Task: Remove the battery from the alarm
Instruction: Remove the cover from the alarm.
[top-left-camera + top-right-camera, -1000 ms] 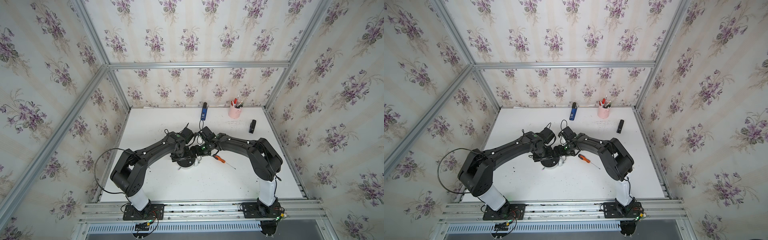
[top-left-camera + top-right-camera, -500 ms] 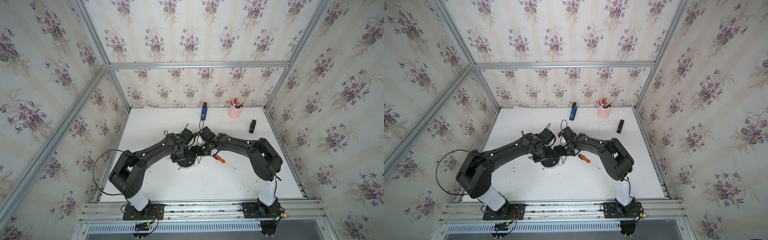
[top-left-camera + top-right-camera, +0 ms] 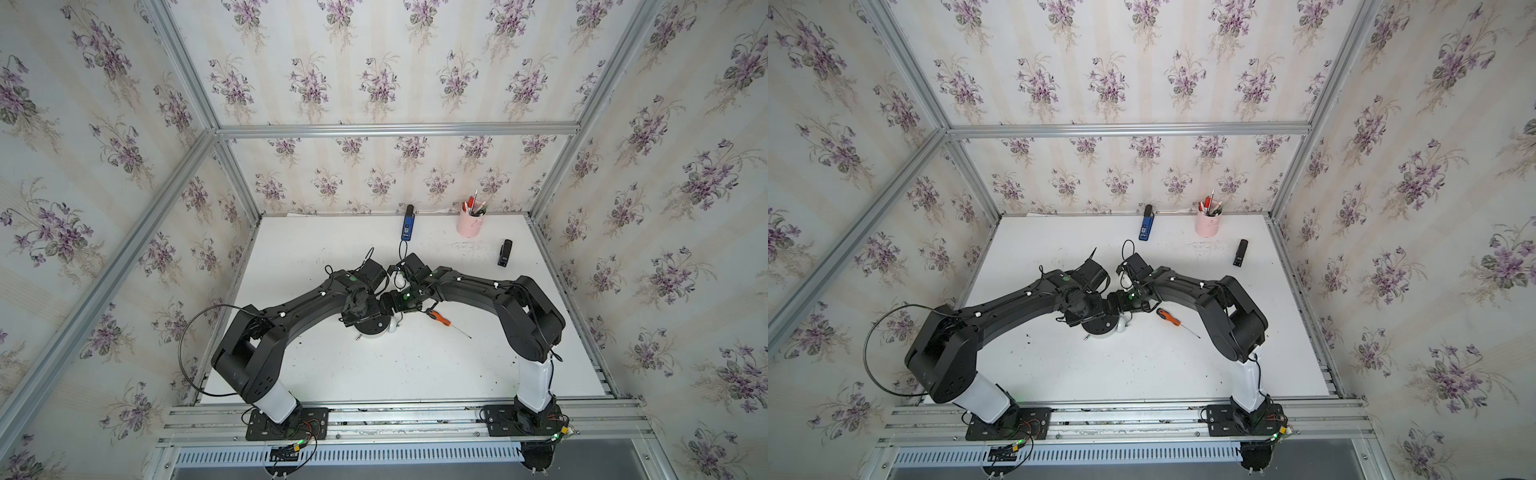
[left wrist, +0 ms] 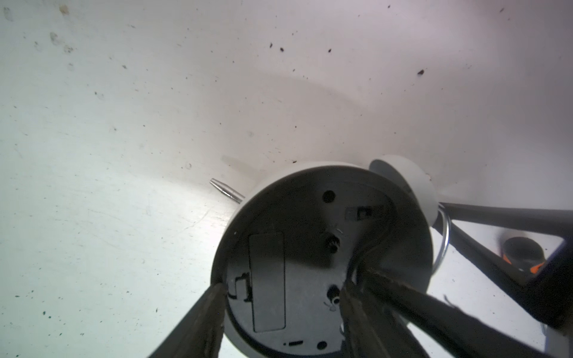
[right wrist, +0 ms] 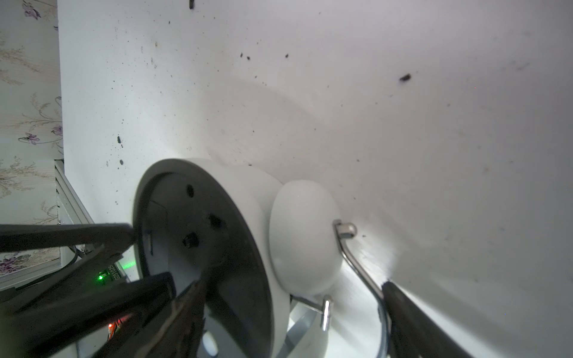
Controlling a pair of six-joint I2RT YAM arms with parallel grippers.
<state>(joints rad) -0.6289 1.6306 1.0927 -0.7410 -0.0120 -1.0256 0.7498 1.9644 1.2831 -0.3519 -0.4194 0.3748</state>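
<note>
The alarm (image 3: 374,328) lies dial-down on the white table, its black round back panel (image 4: 310,248) facing up. The battery is hidden, and the battery cover (image 4: 267,279) on the panel is closed. My left gripper (image 4: 282,288) stands open over the panel. One of its fingers (image 4: 201,322) touches the rim beside the cover's latch and the other rests near a knob. My right gripper (image 5: 293,283) spans the alarm's upper edge. One of its fingers (image 5: 173,313) lies on the back panel and the other presses the metal handle (image 5: 356,263) by the white bell (image 5: 304,235).
An orange-and-black screwdriver (image 3: 440,319) lies just right of the alarm. A black stapler-like block (image 3: 505,252), a pink pen cup (image 3: 468,224) and a blue device (image 3: 408,226) stand toward the back wall. Dark crumbs speckle the table.
The left arm's elbow has shifted slightly. Both grippers and the alarm stay where they were.
</note>
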